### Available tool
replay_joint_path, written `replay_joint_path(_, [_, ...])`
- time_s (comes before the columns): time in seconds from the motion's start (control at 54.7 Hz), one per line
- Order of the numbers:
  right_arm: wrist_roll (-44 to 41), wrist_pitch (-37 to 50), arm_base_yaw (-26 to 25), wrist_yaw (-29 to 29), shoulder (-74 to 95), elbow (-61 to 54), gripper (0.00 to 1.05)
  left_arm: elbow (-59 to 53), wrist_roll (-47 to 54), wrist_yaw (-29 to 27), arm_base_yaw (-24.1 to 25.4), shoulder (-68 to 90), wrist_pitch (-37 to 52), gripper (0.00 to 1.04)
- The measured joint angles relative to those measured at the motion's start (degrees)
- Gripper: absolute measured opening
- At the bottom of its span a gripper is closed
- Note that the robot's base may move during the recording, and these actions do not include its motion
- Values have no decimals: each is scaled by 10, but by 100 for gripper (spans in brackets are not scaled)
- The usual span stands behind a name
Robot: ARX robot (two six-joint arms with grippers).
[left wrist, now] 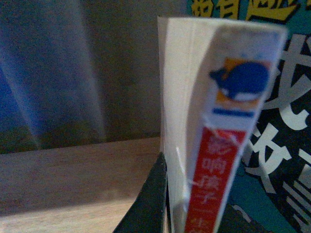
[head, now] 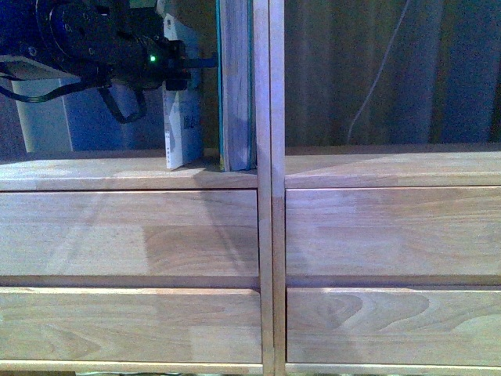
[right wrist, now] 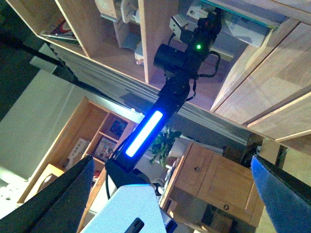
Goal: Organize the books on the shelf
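Observation:
The thin pale paperback [head: 179, 129] stands upright on the shelf [head: 117, 168] board in the left cubby. My left gripper [head: 174, 66] is shut on its upper part. A small gap separates it from the tall teal book [head: 234, 86], which leans against the central divider [head: 268, 157]. In the left wrist view the paperback's red-and-white spine [left wrist: 218, 160] rises between dark fingers [left wrist: 148, 204], with the teal book's cover [left wrist: 286, 145] just beside it. My right gripper [right wrist: 170, 194] is open and away from the shelf, holding nothing; its view shows the left arm [right wrist: 180, 73] reaching into the cubby.
Four plain drawer fronts [head: 125, 235] fill the space below the board. The right cubby [head: 391, 94] holds only a hanging white cable [head: 376, 70]. A wooden cabinet [right wrist: 214, 174] and a potted plant [right wrist: 163, 143] stand in the room behind.

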Motion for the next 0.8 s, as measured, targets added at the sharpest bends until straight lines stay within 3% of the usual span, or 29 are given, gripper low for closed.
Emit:
replay_joint_path(0.238, [0,0,0,0,0,0,98,7,40,-6,-3,10,-30,51])
replay_joint_path(0.439, [0,0,0,0,0,0,98,0,58,-7,-3,12,-21,92])
replay_joint_path(0.512, [0,0,0,0,0,0,98,-8,70,-6,-3,12,-14,99])
replay_joint_path(0.622, [0,0,0,0,0,0,98,-12,81,-11,-3,12,-12,94])
replay_joint_path(0.805, [2,0,0,0,0,0,98,-12,96,-9,-5,12,-5,62])
